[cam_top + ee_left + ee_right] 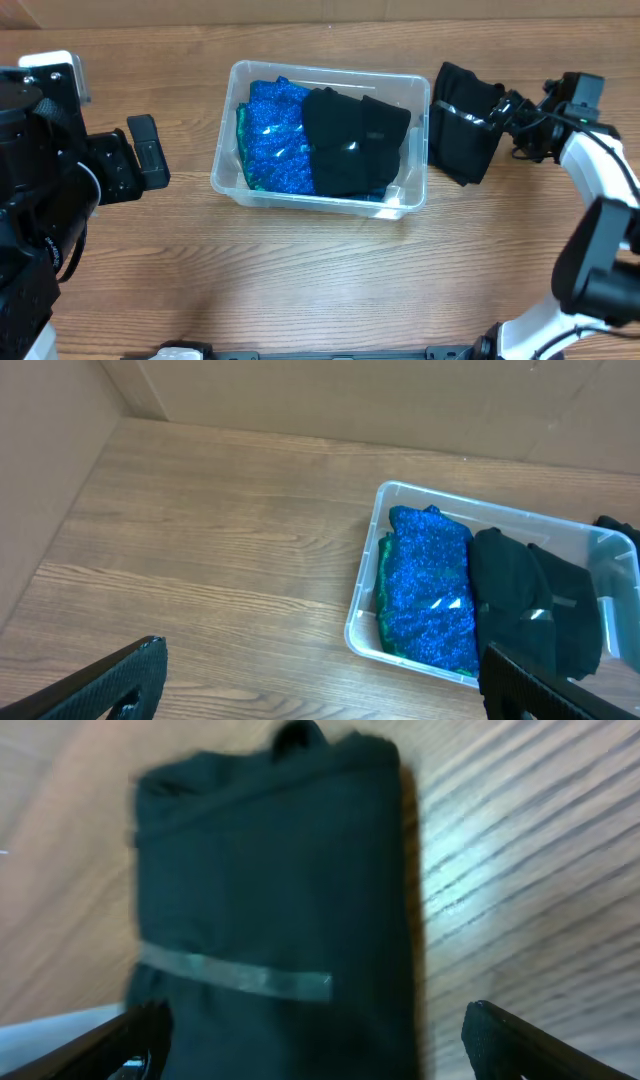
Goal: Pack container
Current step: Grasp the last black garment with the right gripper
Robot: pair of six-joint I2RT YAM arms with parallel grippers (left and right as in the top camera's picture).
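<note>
The clear container [330, 72] sits at the table's middle and holds a blue sparkly cloth [275, 135] on the left and a folded black cloth [350, 140] on the right. Another folded black cloth [462, 120] with a clear tape band sits just right of the container. My right gripper [502, 112] is at this cloth's right side. In the right wrist view its fingers [315, 1045] are spread wide around the cloth [270, 870], with a gap at the right finger. My left gripper [150, 150] is open and empty, left of the container [362, 610].
The wooden table's left part [220, 560] is bare. A cardboard wall [300, 400] runs along the back and the left side. The container's right wall is close to the outside black cloth.
</note>
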